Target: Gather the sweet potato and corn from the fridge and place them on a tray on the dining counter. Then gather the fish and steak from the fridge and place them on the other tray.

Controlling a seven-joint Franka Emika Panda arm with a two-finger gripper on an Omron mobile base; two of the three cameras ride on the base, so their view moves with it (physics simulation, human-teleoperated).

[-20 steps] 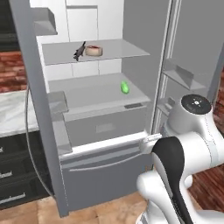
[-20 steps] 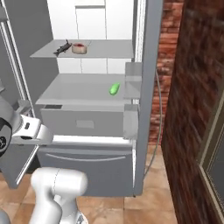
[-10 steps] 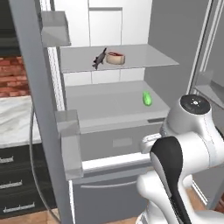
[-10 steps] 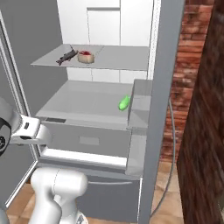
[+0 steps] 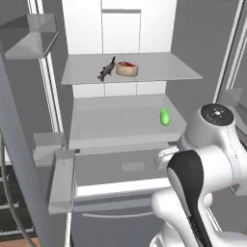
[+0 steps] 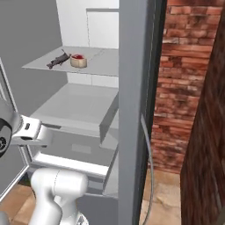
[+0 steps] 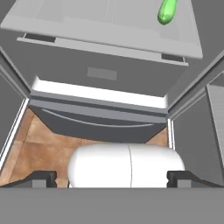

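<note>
Closest to me, the robot's white arm (image 5: 198, 193) stands folded in front of the open fridge (image 5: 120, 159). Its claw (image 7: 111, 177) points down at the fridge's lower front, and the two dark fingertips (image 7: 41, 178) sit far apart at the edges of the hand view with nothing between them.

Just past the claw is the tiled brown floor (image 7: 48, 153), then the closed bottom drawer (image 7: 96, 124) with its thin curved handle, and above it a wide grey bin front.

On the lower shelf (image 5: 120, 120), over toward the right side, lies the corn (image 5: 165, 116), a small bright green oblong; the hand view catches it too, near the top (image 7: 166, 11). It rests alone, well apart from everything else.

One shelf higher, near the middle, a dark fish (image 5: 106, 70) lies just beside the steak (image 5: 126, 68); the red meat looks to sit in a small tan tub, though at this distance I can't be sure.

A brick wall (image 6: 189, 88) runs along the fridge's right.
</note>
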